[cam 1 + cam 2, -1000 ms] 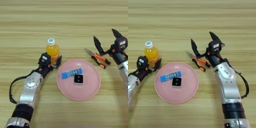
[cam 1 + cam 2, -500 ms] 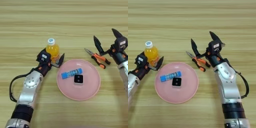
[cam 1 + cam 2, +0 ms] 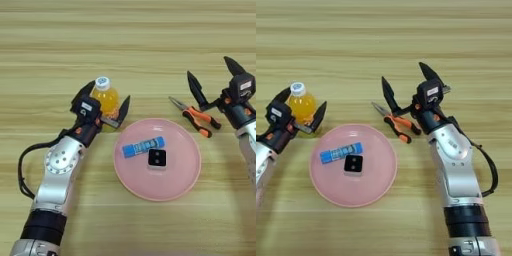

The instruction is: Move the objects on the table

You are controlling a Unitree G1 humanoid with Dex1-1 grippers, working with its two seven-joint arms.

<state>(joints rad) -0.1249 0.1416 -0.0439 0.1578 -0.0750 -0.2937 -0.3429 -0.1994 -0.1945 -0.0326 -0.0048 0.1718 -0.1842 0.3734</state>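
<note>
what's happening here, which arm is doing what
The left gripper has its fingers spread open on either side of the orange drink bottle, which stands upright on the wooden table just beyond the pink plate. The right gripper is open too, poised above the orange-handled pliers lying right of the plate. On the plate lie a blue-labelled tube and a small black square object. Neither gripper is closed on anything.

Wide light-brown wooden table (image 3: 130, 45), horizontal plank grain lines across the whole view, evenly lit.
</note>
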